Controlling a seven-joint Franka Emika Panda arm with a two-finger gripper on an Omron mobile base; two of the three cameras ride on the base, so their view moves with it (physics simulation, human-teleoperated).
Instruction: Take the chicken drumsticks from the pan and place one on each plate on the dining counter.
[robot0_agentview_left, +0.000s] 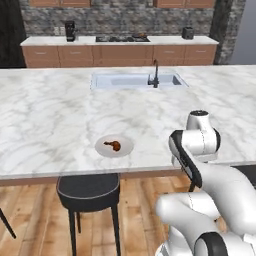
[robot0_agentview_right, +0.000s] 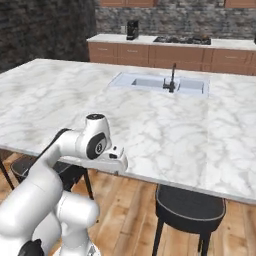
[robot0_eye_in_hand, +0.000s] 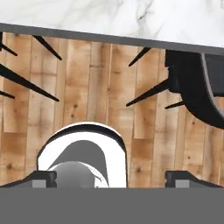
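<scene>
1. On the dining counter (robot0_agentview_left: 60, 110), near its front edge: one plate (robot0_agentview_left: 114, 147), with one chicken drumstick (robot0_agentview_left: 113, 145) lying on it. Count from the left base view: 1 plate, 1 drumstick.
2. Stools: one dark round stool (robot0_agentview_left: 88, 191) under the counter edge just below the plate; the right base view shows another stool (robot0_agentview_right: 189, 210) on the arm's right side and part of one more behind the arm.
3. One sink (robot0_agentview_left: 136, 80) with one dark faucet (robot0_agentview_left: 155, 74) set in the far half of the counter top.
4. Back worktop: one stove (robot0_agentview_left: 122, 38), one coffee machine (robot0_agentview_left: 70, 31), one dark toaster (robot0_agentview_left: 187, 33).
5. Gripper (robot0_eye_in_hand: 111, 177): fingers spread wide, nothing between them. Hand view looks down at the wooden floor, with the counter edge across the top and a stool seat at right.
6. Drumstick vs gripper: arm wrist sits at the counter's front edge, well to the right of the plate; drumstick is up on the counter, apart from the fingers, no contact.
</scene>
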